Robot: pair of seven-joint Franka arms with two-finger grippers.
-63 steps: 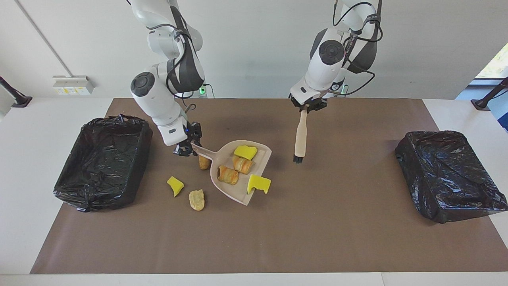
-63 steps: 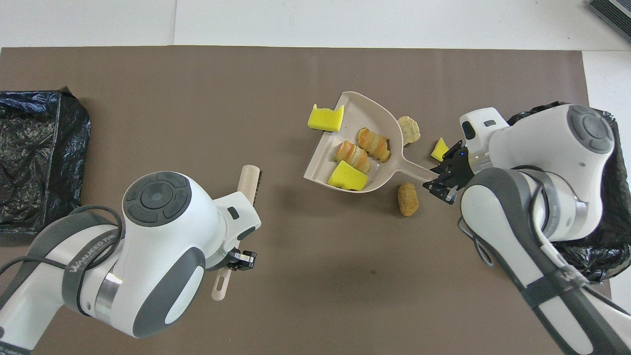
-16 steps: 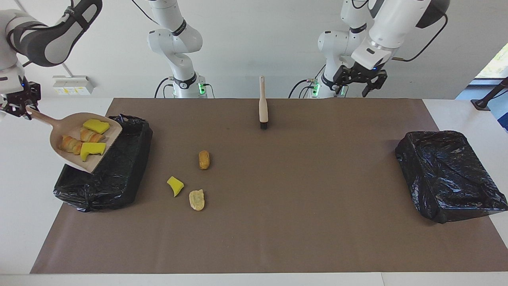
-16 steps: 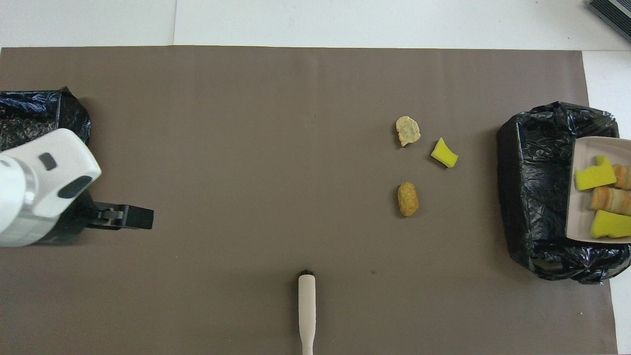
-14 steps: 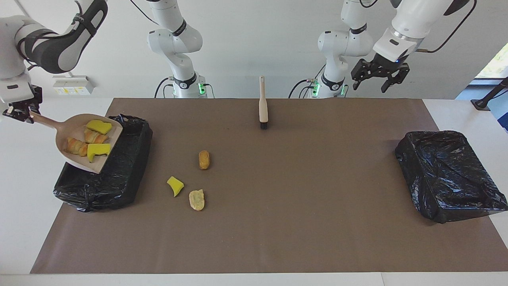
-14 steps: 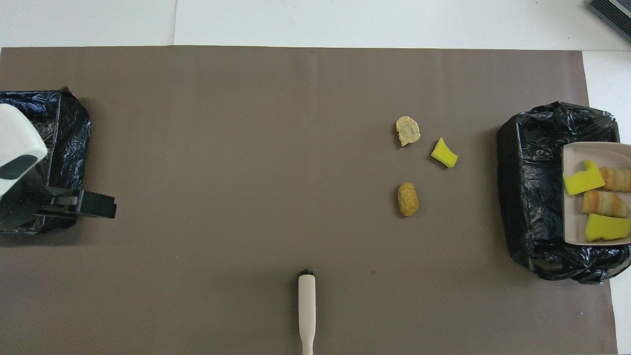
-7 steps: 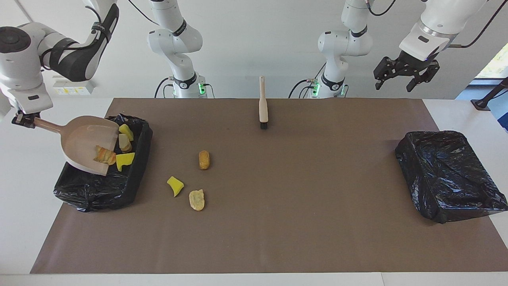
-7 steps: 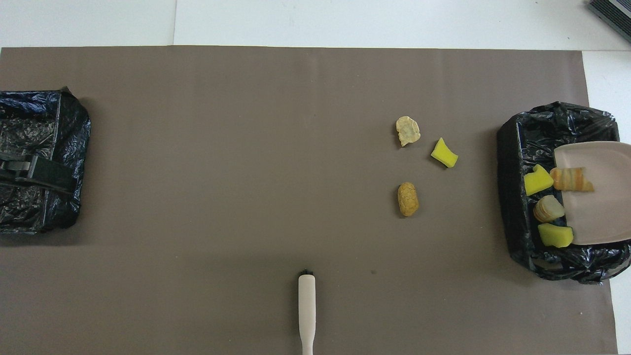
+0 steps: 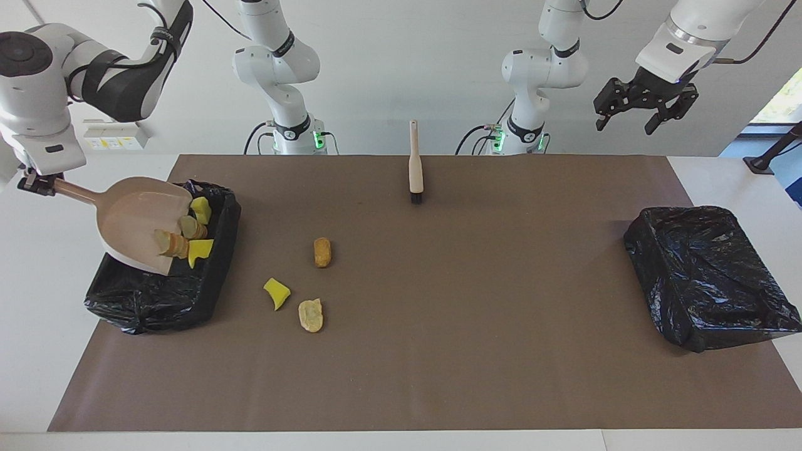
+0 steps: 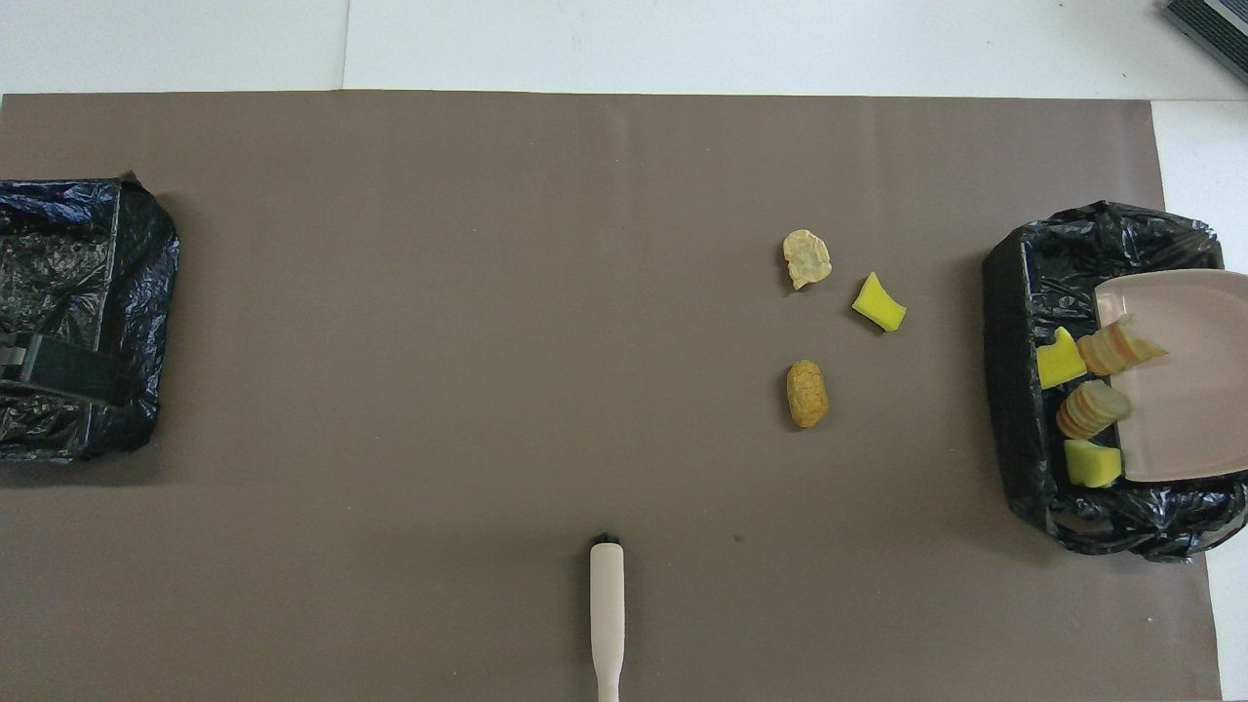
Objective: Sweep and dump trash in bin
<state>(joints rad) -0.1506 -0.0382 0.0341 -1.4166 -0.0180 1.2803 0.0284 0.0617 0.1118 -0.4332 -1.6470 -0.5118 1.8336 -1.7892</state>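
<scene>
At the right arm's end of the surface, the right end effector (image 9: 37, 183) is pinched on the handle of the dustpan (image 9: 135, 216) and holds it up, tilted mouth-down over the bin (image 9: 207, 275), a box lined with black plastic. Four pieces of trash are at the pan's lip, over the bin: a yellow sponge (image 9: 200, 208), a striped pastry (image 9: 188, 227), a second striped pastry (image 9: 168, 243) partly on the lip, and a second yellow sponge (image 9: 200, 250). From overhead the same four sit between the pan's edge and the bin's wall; whether they rest on the liner or hang in the air cannot be told.

Three more pieces lie on the brown mat (image 9: 438, 344), beside the bin, toward the middle of the surface: a yellow chunk (image 9: 276, 293), a pale bread lump (image 9: 311, 314) just beside it, and a brown lump (image 9: 322, 251) nearer to the robots than both.

A brush (image 9: 415, 166) lies at the middle of the mat's edge nearest the robots, handle toward them, bristles pointing away.

At the left arm's end, a second bin (image 9: 708, 275) with black liner sits on the mat. The left end effector (image 9: 645, 116) hangs high above that end, fingers spread, holding nothing; this arm waits.
</scene>
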